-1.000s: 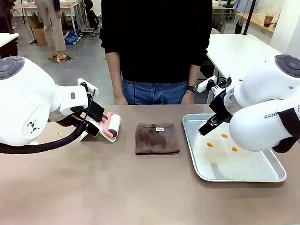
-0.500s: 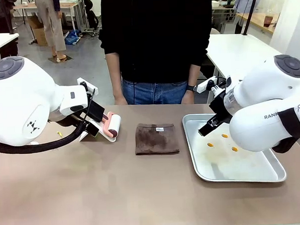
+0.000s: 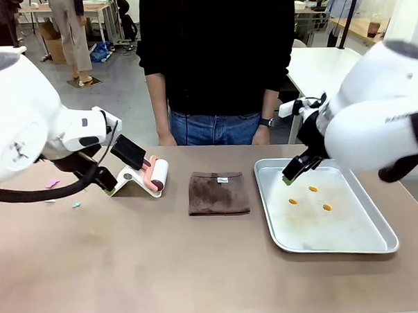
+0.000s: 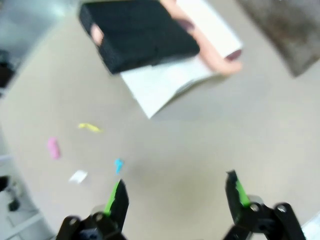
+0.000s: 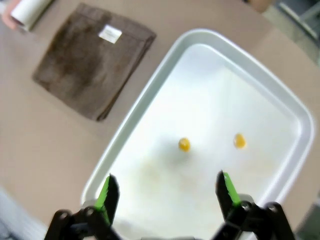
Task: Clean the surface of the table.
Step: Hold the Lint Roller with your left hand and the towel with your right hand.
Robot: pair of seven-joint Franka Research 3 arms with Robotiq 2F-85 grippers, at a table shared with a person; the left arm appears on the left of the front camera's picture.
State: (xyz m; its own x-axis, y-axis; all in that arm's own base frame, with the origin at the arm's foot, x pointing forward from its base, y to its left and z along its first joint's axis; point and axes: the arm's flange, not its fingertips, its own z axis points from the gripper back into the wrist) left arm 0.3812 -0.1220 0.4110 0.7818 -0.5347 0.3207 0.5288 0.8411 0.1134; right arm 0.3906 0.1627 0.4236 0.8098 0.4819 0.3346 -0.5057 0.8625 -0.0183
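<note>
- Your left gripper (image 4: 175, 192) hangs, fingers spread, over paper scraps (image 4: 52, 148) littering the table (image 4: 200, 130), with the lint roller (image 4: 207, 25) near.
- Your right gripper (image 5: 165, 192), likewise spread, hovers above the metal tray (image 5: 150, 100) holding orange crumbs (image 5: 184, 144).

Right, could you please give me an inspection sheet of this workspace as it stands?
Surface: table beige, matte, littered at its left end.
Job's things: brown cloth folded flat mid-table; lint roller on a white stand left of it.
Clutter: pink, yellow, blue and white scraps; orange bits in the metal tray.
Grippers: left gripper open above the scraps; right gripper open above the tray; both empty.
Cables: black cable hanging along the left arm.
Surroundings: person standing at the far edge; white table behind.
</note>
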